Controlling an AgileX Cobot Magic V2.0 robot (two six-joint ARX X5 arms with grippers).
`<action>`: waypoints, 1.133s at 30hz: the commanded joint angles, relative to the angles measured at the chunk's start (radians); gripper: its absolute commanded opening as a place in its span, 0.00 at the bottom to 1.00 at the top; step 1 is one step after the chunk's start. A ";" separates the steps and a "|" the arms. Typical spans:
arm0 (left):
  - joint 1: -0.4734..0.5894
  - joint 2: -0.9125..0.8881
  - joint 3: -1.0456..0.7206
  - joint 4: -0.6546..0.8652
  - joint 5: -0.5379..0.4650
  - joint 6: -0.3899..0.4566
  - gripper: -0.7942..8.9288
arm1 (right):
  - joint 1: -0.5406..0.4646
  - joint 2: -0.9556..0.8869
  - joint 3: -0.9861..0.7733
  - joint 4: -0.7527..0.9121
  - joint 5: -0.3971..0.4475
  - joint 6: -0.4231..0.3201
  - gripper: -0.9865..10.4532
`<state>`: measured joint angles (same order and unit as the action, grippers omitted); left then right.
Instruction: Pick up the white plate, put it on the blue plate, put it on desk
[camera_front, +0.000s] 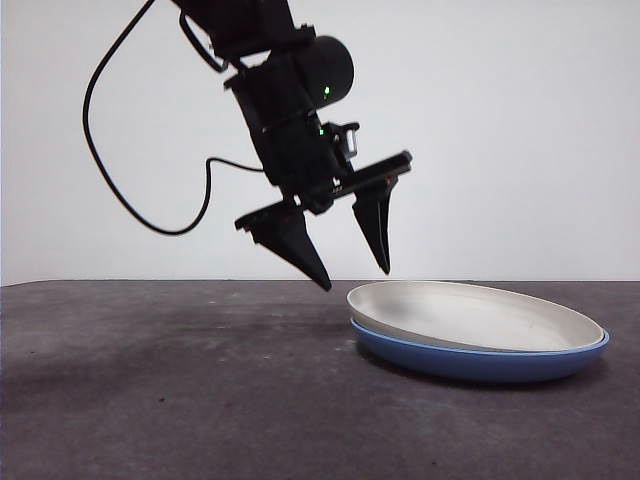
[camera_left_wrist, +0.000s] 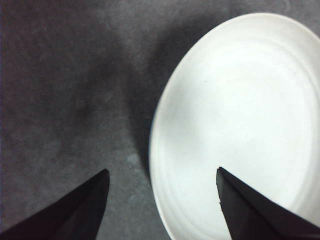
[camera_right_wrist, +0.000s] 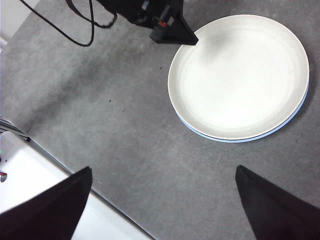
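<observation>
Front view is showing the left hand (camera_front: 356, 278) hovering released above the white plate (camera_front: 470, 316), which is lying in the blue plate (camera_front: 480, 362).

Front view: low, level across desk (camera_front: 150, 400), close. Left wrist: angled down, very near white plate (camera_left_wrist: 240, 125). Right wrist: high, looking down. All three share that plate.
</observation>
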<state>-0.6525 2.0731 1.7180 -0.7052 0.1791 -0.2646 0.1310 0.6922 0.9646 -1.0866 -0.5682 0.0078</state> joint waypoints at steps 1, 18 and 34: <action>-0.008 0.005 0.052 -0.042 0.000 0.055 0.44 | 0.004 0.003 0.019 0.008 0.018 0.011 0.49; 0.111 -0.444 0.038 -0.239 0.000 0.149 0.44 | 0.004 0.005 0.019 0.008 0.099 0.011 0.49; 0.135 -1.072 -0.662 -0.147 0.354 0.201 0.44 | 0.004 0.006 0.019 0.008 0.098 0.034 0.49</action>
<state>-0.5117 0.9932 1.0473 -0.8646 0.5251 -0.0856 0.1310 0.6933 0.9646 -1.0866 -0.4702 0.0288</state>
